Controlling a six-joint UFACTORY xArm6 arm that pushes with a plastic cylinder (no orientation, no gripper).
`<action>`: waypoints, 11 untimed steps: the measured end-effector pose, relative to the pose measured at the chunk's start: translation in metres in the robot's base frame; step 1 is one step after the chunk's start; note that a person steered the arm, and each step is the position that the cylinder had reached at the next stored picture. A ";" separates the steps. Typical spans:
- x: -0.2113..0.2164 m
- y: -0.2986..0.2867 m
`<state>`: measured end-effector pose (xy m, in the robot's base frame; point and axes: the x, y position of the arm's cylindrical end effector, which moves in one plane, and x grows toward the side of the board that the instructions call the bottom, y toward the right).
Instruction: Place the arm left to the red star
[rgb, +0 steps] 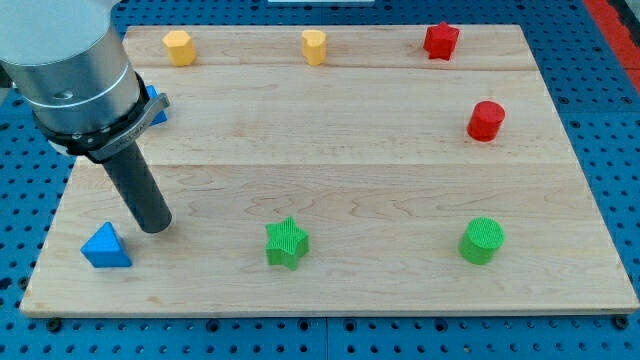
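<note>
The red star (440, 40) stands near the board's top edge at the view's right. My tip (155, 226) rests on the board at the view's lower left, far from the red star and just up and right of a blue triangle (106, 246). The rod rises up-left to the grey arm body.
A yellow hexagon (179, 46) and a yellow block (314, 46) stand along the top edge. A red cylinder (486, 120) is at the right. A green star (287, 242) and a green cylinder (482, 240) are near the bottom. A blue block (155, 106) is partly hidden behind the arm.
</note>
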<state>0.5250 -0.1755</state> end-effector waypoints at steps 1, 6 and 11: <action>-0.033 0.001; -0.103 0.098; -0.322 0.238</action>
